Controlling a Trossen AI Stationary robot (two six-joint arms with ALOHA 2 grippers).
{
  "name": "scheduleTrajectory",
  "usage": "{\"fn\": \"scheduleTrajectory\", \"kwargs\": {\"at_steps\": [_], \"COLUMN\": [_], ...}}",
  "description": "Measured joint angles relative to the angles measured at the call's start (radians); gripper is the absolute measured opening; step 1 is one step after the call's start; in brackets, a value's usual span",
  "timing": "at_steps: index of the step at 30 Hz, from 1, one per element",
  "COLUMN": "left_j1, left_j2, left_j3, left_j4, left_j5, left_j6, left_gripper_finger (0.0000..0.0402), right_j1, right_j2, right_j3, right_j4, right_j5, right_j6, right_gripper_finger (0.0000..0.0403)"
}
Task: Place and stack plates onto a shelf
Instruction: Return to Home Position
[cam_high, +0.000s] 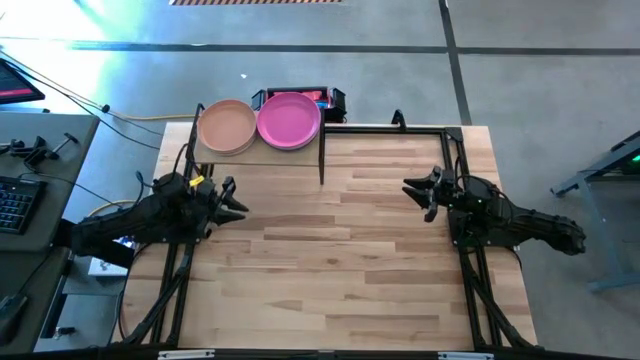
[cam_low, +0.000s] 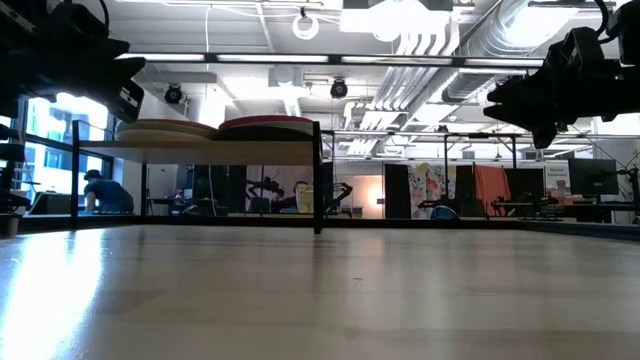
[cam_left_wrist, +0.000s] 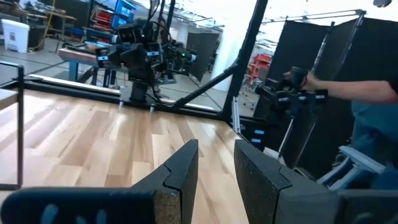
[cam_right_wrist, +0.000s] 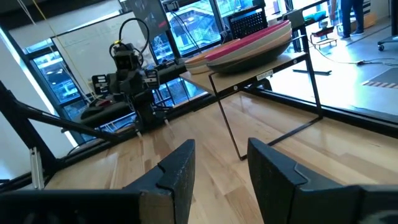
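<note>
Two stacks of plates rest side by side on the shelf (cam_high: 262, 152) at the table's far left: a peach-topped stack (cam_high: 226, 125) and a magenta-topped stack (cam_high: 288, 119). In the low view the peach stack (cam_low: 165, 129) and the magenta stack (cam_low: 268, 125) sit on the shelf panel (cam_low: 200, 147). In the right wrist view the stacks (cam_right_wrist: 249, 43) sit on the shelf. My left gripper (cam_high: 236, 197) hovers open over the table's left side. My right gripper (cam_high: 416, 190) hovers open over the right side. Both hold nothing.
The shelf's thin black legs (cam_high: 321, 155) stand on the slatted wood tabletop (cam_high: 340, 250). A black frame rail (cam_high: 400, 128) runs along the far edge. A person's arm (cam_left_wrist: 360, 90) shows beyond the table in the left wrist view.
</note>
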Motion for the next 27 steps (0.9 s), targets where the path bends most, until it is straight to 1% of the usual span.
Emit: {"fn": "scheduleTrajectory", "kwargs": {"at_steps": [27], "left_j1": [-0.009], "left_j2": [0.0], "left_j3": [0.0], "left_j4": [0.0], "left_j5": [0.0], "left_j6": [0.0], "left_gripper_finger": [0.0092], "right_j1": [0.0], "right_j2": [0.0], "right_j3": [0.0], "right_j4": [0.0], "right_j5": [0.0], "right_j6": [0.0], "right_gripper_finger": [0.0128]}}
